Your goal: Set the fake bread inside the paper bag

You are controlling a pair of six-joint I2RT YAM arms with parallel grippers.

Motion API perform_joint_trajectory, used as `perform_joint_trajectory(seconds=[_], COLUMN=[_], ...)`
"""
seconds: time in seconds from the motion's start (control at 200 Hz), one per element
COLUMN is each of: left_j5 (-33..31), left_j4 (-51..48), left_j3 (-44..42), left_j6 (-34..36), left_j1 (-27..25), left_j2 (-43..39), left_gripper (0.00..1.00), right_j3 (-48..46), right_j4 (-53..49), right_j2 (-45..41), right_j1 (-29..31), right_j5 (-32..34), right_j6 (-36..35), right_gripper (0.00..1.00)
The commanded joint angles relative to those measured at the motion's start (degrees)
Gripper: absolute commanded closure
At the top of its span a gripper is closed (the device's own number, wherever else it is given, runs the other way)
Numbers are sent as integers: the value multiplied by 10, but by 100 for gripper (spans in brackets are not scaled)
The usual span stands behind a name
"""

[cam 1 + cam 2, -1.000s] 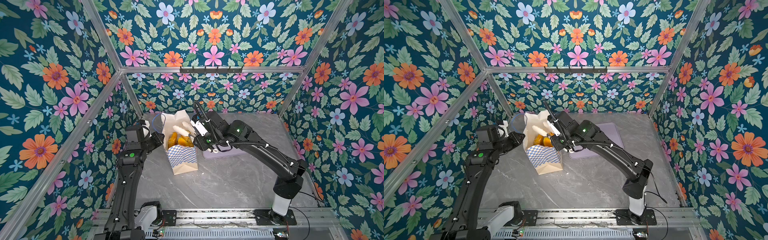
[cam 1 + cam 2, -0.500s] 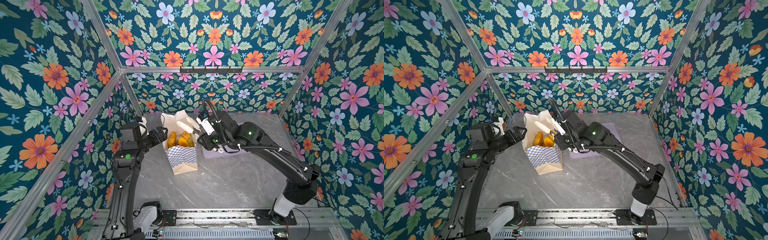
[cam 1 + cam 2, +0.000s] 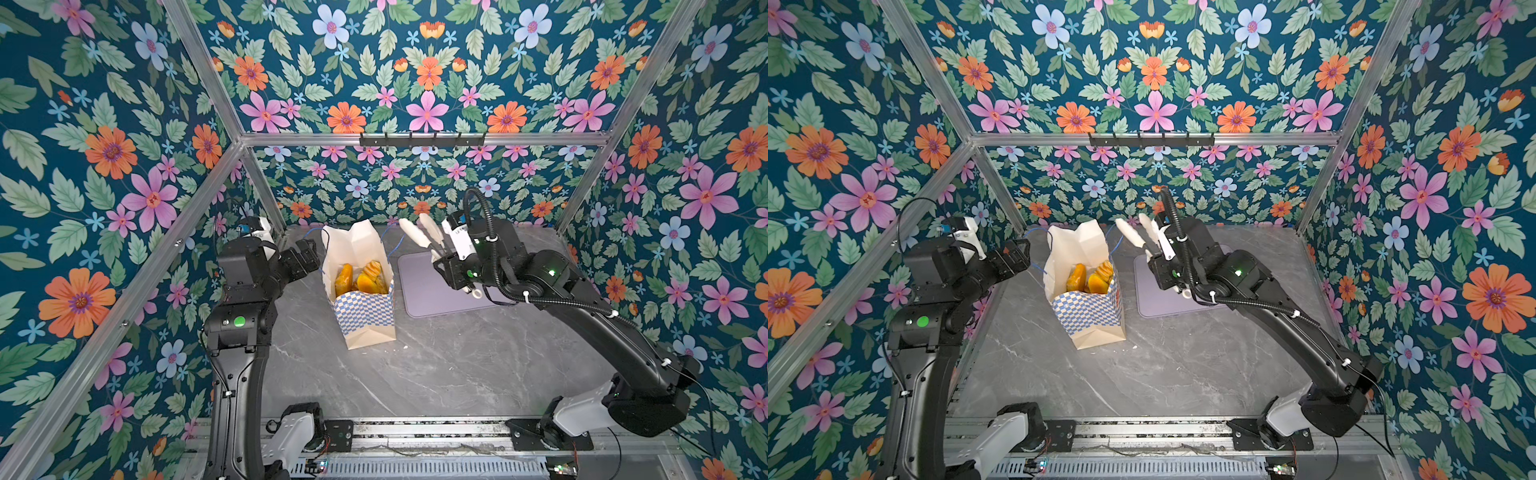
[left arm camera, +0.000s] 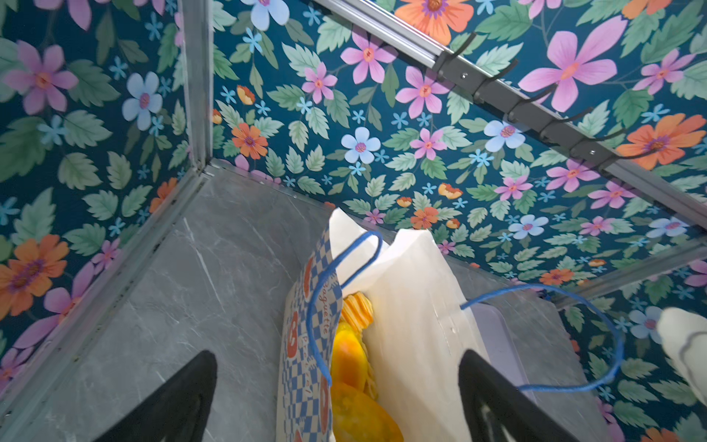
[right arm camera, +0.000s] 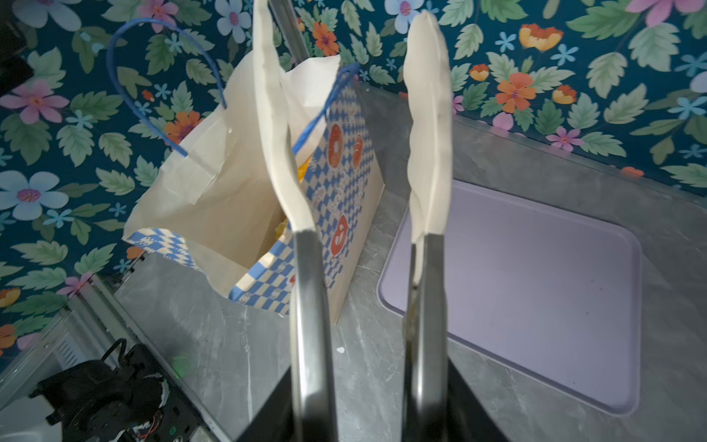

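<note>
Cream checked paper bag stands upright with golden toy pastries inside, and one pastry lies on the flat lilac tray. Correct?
No. The flat lilac tray holds no pastry, as the right wrist view shows. The cream checked paper bag does stand upright with golden toy pastries inside.

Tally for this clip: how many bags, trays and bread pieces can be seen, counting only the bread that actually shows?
paper bag: 1
tray: 1, lilac, nothing on it
bread pieces: 3 showing in the bag's mouth; more may be hidden underneath
Total: 5
</note>
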Motion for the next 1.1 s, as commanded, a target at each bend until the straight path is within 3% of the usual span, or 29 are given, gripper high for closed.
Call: perform_joint_trajectory(seconds=[0.0, 0.155, 0.385, 0.59, 0.91, 1.095], left_j5=[-75, -111, -69, -54, -118, -112], left_j4=[13, 49, 130, 261, 425, 467], left_j3=[10, 10, -6, -82, -224, -281], left_j6=[10, 5, -30, -54, -1, 6], left_j1=[1, 18, 102, 145, 153, 152], left_j2=[14, 37, 92, 109, 85, 89], left_gripper=[0, 0, 0, 0, 0, 0], right_j3=[-39, -101, -190, -243, -258, -248], right_j4=[53, 64, 97, 132, 158, 159], right_j2=[-38, -77, -79, -44, 30, 77], right_j1=[-47, -170, -344, -454, -491, -493], right_j5=[-12, -68, -109, -109, -46, -50], right_j6=[31, 75, 111, 118, 55, 13], right_gripper=[53, 53, 53, 52, 50, 50])
